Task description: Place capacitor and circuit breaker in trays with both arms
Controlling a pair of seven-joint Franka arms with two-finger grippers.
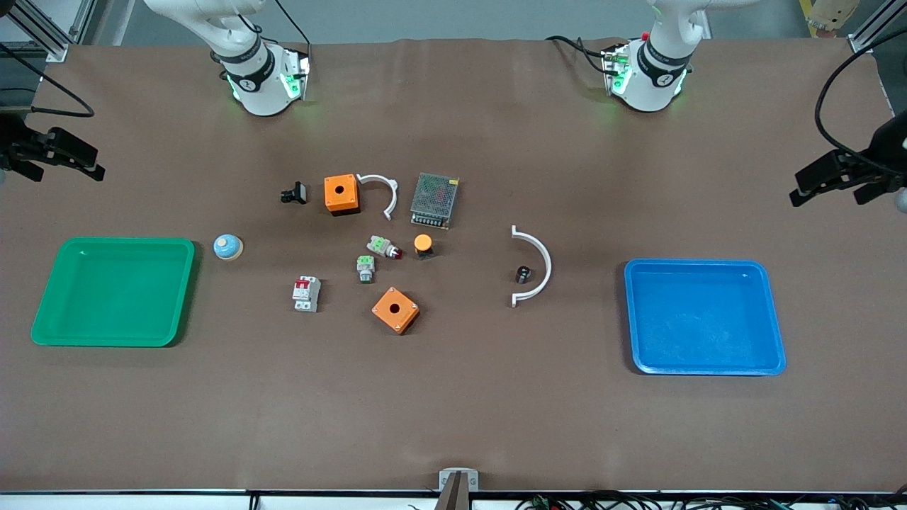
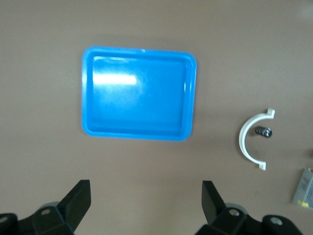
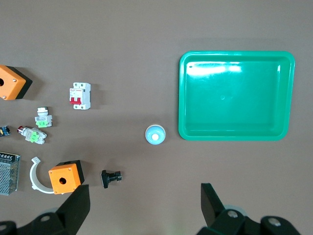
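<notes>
We see the capacitor (image 1: 523, 273) inside a white half-ring clamp (image 1: 535, 265); the circuit breaker (image 1: 306, 293) lies nearer the green tray (image 1: 113, 291). Left gripper (image 1: 836, 177) and right gripper (image 1: 60, 154) hover spread, empty, at the table's ends.

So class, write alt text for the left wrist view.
An empty blue plastic tray lies on brown table; beside it, the tiny black capacitor sits inside a white curved clip. The open left gripper hangs above.

power supply (image 2: 304, 188) cut off at edge
</notes>
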